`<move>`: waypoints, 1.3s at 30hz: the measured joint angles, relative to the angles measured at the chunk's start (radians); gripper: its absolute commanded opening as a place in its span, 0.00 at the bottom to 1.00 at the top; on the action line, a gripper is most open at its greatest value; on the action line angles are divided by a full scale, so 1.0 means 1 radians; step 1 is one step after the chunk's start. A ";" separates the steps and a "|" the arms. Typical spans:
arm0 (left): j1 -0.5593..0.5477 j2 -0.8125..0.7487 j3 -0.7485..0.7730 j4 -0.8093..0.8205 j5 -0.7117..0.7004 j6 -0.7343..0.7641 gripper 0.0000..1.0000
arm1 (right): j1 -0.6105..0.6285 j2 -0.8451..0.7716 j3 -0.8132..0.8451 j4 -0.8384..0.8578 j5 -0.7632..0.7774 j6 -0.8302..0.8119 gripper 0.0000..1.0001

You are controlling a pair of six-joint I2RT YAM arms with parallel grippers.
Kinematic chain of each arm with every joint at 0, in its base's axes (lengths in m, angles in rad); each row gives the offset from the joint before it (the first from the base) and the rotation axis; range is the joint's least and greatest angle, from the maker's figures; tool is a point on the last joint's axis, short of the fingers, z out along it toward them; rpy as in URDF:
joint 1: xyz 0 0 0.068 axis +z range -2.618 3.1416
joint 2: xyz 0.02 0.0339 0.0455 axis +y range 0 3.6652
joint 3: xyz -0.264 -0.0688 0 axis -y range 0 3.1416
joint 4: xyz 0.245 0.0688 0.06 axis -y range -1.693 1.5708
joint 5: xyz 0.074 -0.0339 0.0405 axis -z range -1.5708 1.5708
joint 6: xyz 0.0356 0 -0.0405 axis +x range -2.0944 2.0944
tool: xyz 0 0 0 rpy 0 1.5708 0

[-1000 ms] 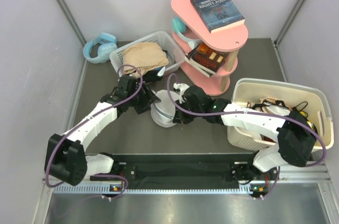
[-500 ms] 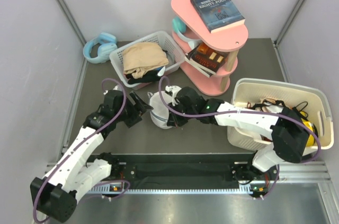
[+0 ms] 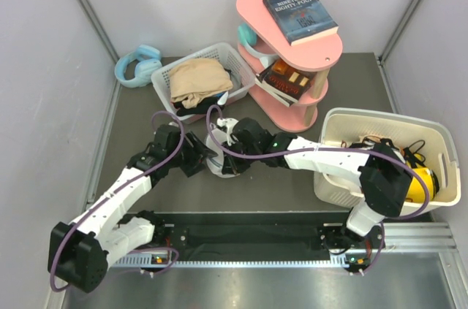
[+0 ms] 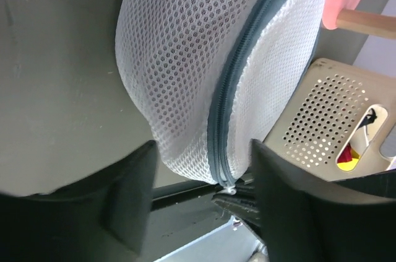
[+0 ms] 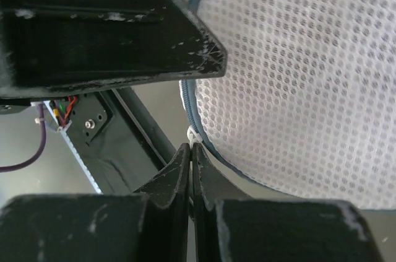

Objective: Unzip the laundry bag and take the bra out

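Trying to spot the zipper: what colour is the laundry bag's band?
Dark blue-grey zipper band on white mesh; clearest in left wrist view.

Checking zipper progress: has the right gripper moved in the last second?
Yes. The right gripper has shifted left in the top view, away from the cream tub.

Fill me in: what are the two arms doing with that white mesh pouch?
The left gripper has the laundry bag between its fingers, closing but not yet clamping it. The right gripper is pinched shut on the small white zipper pull at the end of the bag's dark blue-grey zipper band. The stretch of zipper in view looks closed, so the unzipping has not visibly begun and nothing is out of the bag.
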 measured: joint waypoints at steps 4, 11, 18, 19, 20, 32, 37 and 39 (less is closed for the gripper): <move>0.000 0.016 -0.005 0.039 0.004 -0.018 0.14 | 0.005 0.002 0.003 -0.010 -0.005 -0.013 0.00; -0.002 0.035 -0.031 0.086 0.024 -0.039 0.00 | 0.005 0.002 0.003 -0.028 -0.005 -0.033 0.00; -0.001 0.034 -0.032 0.091 0.024 -0.043 0.00 | 0.005 0.002 0.003 -0.028 -0.011 -0.034 0.00; 0.000 0.034 -0.032 0.091 0.024 -0.043 0.00 | 0.005 0.002 0.001 -0.027 -0.011 -0.034 0.00; 0.001 0.034 -0.032 0.090 0.024 -0.042 0.00 | 0.005 0.002 0.000 -0.025 -0.010 -0.034 0.00; 0.085 -0.014 -0.032 0.036 0.041 0.016 0.00 | -0.021 -0.060 -0.126 0.002 0.021 -0.022 0.00; 0.116 -0.004 -0.026 0.035 0.070 0.046 0.00 | -0.052 -0.094 -0.143 0.001 0.034 -0.018 0.00; 0.119 0.026 -0.006 0.035 0.078 0.067 0.00 | -0.056 -0.097 -0.142 0.000 0.038 -0.018 0.00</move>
